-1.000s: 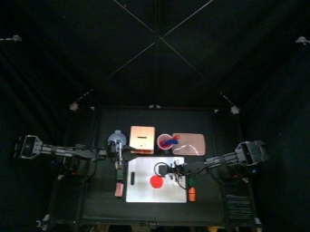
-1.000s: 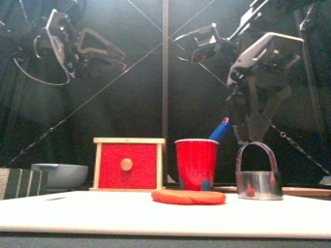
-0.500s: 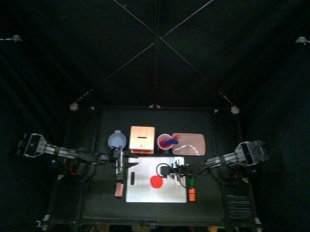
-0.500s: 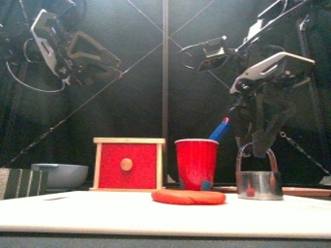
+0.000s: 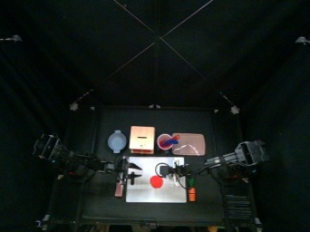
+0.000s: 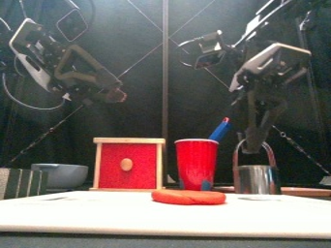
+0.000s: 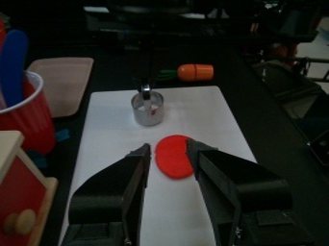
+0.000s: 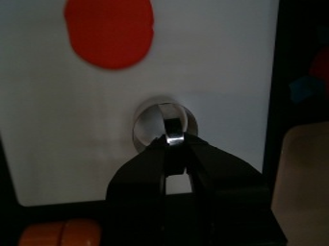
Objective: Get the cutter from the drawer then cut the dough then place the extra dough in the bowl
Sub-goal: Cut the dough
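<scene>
Front view shows the right gripper (image 6: 257,145) closed on the wire handle of the round metal cutter (image 6: 257,180), which is lifted just off the white cutting board (image 6: 116,217). The flat red disc of dough (image 6: 189,197) lies on the same board, near the cutter but not touching it. The right wrist view shows both jaws pressed together on the handle, directly over the cutter's open ring.

The left gripper (image 7: 167,152) hangs high above the board's left part. Its jaws are spread wide and hold nothing.

Behind the board stand a red cup (image 6: 196,163) with a blue toy knife (image 6: 220,129) in it and a pale wooden box with a red drawer front (image 6: 130,163). The blue-grey bowl (image 6: 58,174) is to the left of the box. A flat pink tray (image 5: 194,143) lies on the tabletop just right of the cup. An orange toy food (image 7: 195,71) lies just off the board's right edge.
</scene>
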Controlling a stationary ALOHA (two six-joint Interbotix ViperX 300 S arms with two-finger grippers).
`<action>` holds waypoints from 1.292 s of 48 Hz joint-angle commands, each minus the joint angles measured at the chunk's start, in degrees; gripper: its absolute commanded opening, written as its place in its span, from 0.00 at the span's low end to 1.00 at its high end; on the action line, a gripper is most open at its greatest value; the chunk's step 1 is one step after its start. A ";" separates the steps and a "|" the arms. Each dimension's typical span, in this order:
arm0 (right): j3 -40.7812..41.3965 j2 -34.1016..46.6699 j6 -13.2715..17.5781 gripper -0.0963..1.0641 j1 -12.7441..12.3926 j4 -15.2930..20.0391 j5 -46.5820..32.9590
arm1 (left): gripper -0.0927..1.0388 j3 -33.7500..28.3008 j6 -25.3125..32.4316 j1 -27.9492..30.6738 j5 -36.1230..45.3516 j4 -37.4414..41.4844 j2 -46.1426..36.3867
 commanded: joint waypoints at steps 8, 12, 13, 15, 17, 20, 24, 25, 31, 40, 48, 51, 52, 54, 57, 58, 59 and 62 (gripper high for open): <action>-11.34 2.55 0.18 0.52 0.35 3.52 2.55 | 0.76 -0.88 0.70 -0.88 -0.79 -0.70 1.05; -13.89 4.66 0.18 0.52 0.79 3.43 4.22 | 0.76 -0.09 1.14 -0.53 -0.79 -0.70 0.79; -14.50 5.27 0.18 0.52 0.79 3.34 4.57 | 0.76 0.09 1.32 -0.53 -0.79 -0.70 0.70; -15.64 6.42 0.18 0.52 0.88 3.25 5.19 | 0.76 0.44 1.41 -0.53 -0.88 -0.70 0.62; -16.88 7.65 0.18 0.52 0.97 3.34 5.62 | 0.76 0.62 1.49 -0.53 -0.88 -0.70 0.53; -18.81 9.84 0.18 0.52 0.97 3.16 6.15 | 0.76 0.79 1.58 -0.53 -0.79 -0.79 0.44; -20.74 11.78 0.09 0.52 1.05 3.08 6.33 | 0.76 0.88 1.67 -0.44 -0.79 -0.70 0.53; -21.09 12.13 0.09 0.52 1.05 2.99 6.33 | 0.76 0.88 1.58 -0.53 -0.88 -0.70 0.53; -22.59 13.71 0.09 0.52 1.05 2.81 6.33 | 0.76 1.32 1.67 -0.44 -0.79 -0.70 0.44; -22.94 14.15 0.09 0.52 1.14 3.16 6.42 | 0.76 1.85 1.58 -0.44 -0.79 -0.97 0.44; -22.68 14.24 0.09 0.52 1.23 2.81 6.42 | 0.76 1.85 1.67 -0.53 -0.88 -1.14 0.44; -22.41 14.24 0.09 0.52 1.23 2.72 6.42 | 0.76 1.85 1.58 -0.53 -0.88 -1.23 0.44; -22.41 14.33 0.00 0.52 1.23 2.72 6.42 | 0.76 1.85 1.58 -0.44 -0.88 -1.23 0.44; -22.32 14.24 0.00 0.52 1.23 2.72 6.42 | 0.76 1.76 1.67 -0.44 -0.88 -1.23 0.44; -22.15 14.33 0.00 0.52 1.23 2.99 6.42 | 0.76 1.85 1.58 -0.44 -0.88 -1.32 0.44; -22.06 14.24 0.09 0.52 1.32 2.90 6.42 | 0.76 1.85 1.58 -0.44 -0.79 -1.32 0.53; -22.06 14.33 0.09 0.52 1.41 2.90 6.42 | 0.76 1.85 1.58 -0.44 -0.88 -1.32 0.44; -21.88 14.41 0.09 0.52 1.67 2.72 6.42 | 0.76 1.85 1.58 -0.53 -0.88 -1.32 0.44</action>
